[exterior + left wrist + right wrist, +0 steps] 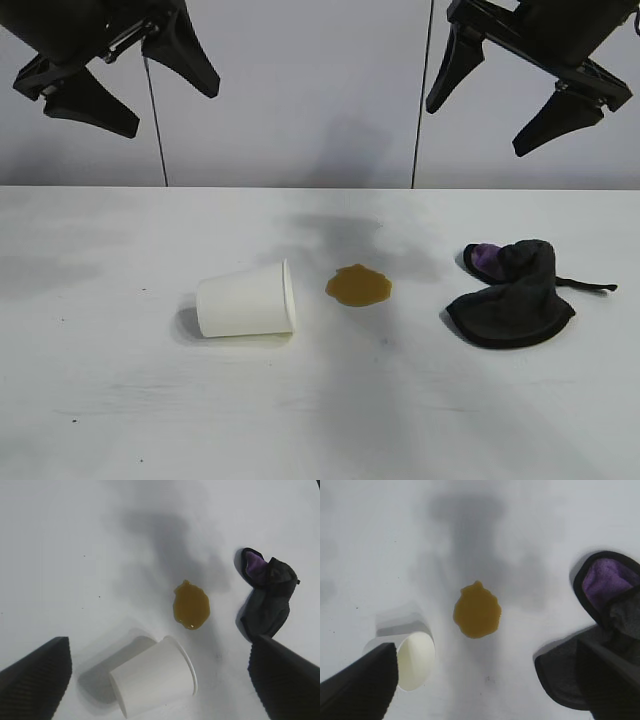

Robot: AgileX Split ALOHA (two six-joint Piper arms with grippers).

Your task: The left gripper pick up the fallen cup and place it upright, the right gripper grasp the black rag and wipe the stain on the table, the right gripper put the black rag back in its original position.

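Note:
A white paper cup (245, 300) lies on its side on the white table (100, 400), its rim turned toward the brown stain (358, 285) just to its right. Further right the black rag (512, 292) sits bunched, a purple patch at its back edge. My left gripper (130, 82) hangs open high above the table's left side, holding nothing. My right gripper (485, 105) hangs open high at the upper right, also holding nothing. The left wrist view shows the cup (152, 677), stain (191, 605) and rag (267, 597). The right wrist view shows the cup's mouth (415, 660), stain (477, 610) and rag (600, 645).
A thin black string (590, 286) trails from the rag toward the right edge. A grey panelled wall (300, 100) rises behind the table. White tabletop stretches in front of the cup, stain and rag.

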